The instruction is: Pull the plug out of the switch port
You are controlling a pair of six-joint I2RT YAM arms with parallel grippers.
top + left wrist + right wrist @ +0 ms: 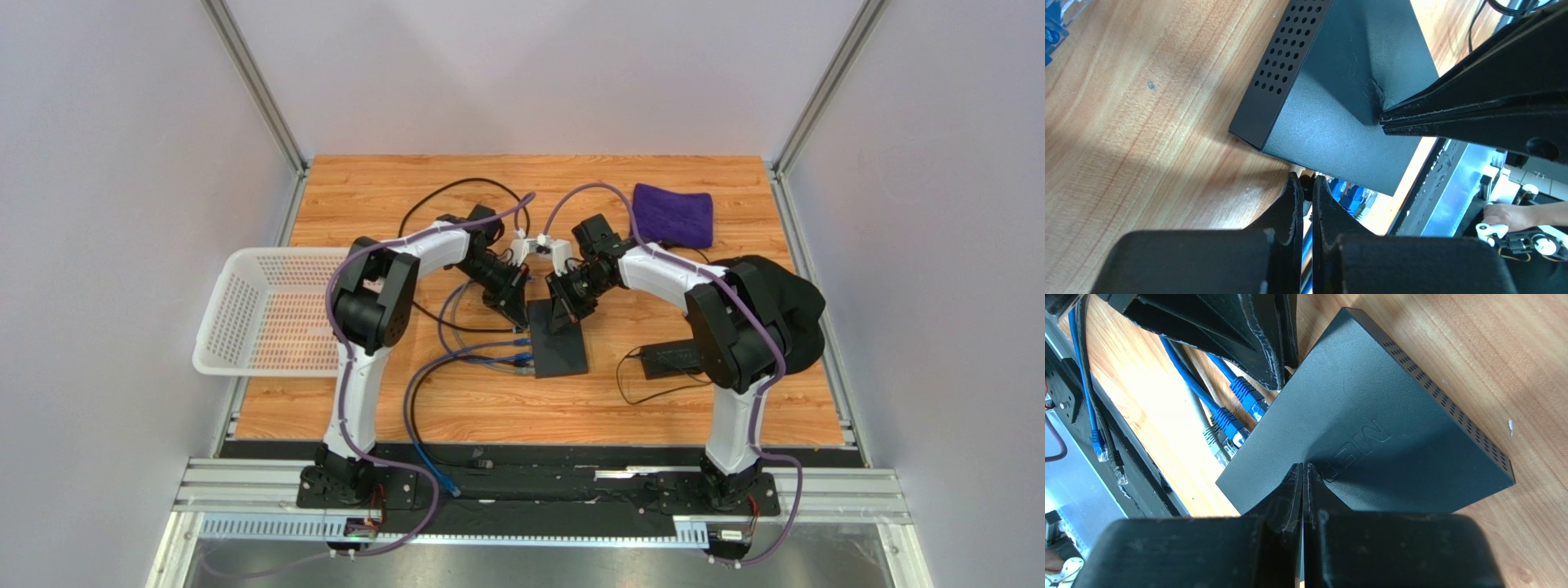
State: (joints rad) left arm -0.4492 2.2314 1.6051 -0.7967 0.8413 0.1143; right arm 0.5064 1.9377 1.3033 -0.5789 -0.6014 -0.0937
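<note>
1. Left gripper (1306, 182) — nearest the lens in its own wrist view. Risk: its tips sit at the port edge of the switch (1389, 416), beside the plugs rather than plainly round one. A pull from here may slip off and bring nothing with it.
2. Risk, wrong plug: the blue plugs (1249, 397) and a grey plug (1214, 442) sit side by side in the ports, closely packed. Tips slightly off line would catch a neighbour or its cable.
3. Risk, latch: if the plug's clip is not pressed, a pull would likely drag the switch across the table (1444, 337) or strain the cables (1192, 380).
4. Risk, pivot: the right gripper (1303, 470) only presses down on the top face, near one edge. A sideways tug could swing or tilt the switch under it.
5. Left fingers: drawn together, barely a slit between them. Something small and dark shows at the tips; I cannot tell whether it is pinched.
6. Right fingers: fully together, holding nothing, with the tips resting on the switch's top beside the lettering.
7. Switch: flat on the table, mid-way between the two arms, with its port edge toward the left arm and several plugs seated.
</note>
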